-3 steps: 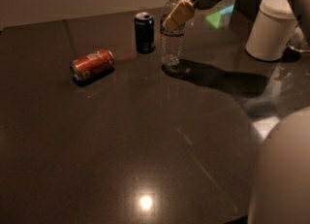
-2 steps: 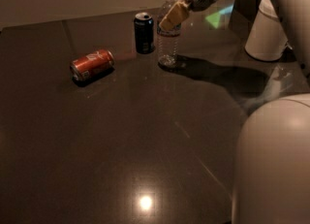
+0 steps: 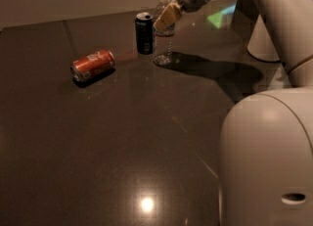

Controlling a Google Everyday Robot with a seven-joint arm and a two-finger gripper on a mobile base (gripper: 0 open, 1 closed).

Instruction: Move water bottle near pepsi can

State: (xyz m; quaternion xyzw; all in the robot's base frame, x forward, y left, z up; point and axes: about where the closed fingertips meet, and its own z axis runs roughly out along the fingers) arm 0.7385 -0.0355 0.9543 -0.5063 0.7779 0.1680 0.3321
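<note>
No readable text on the desk (image 3: 122, 146)

The jaws are open around the top of the water bottle (image 3: 165, 44), whose label band just below them shows no legible words. The pepsi can (image 3: 145, 33), just left of the jaws, bears only faint light marks. The orange-red can (image 3: 92, 65), lying farther left, carries white lettering that cannot be made out.

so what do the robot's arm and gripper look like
The arm is smooth off-white, built of rounded shells, with a small dark slot on the big housing in the foreground. The gripper, at the far side by the water bottle, has flat tan fingers. No cables show.
</note>
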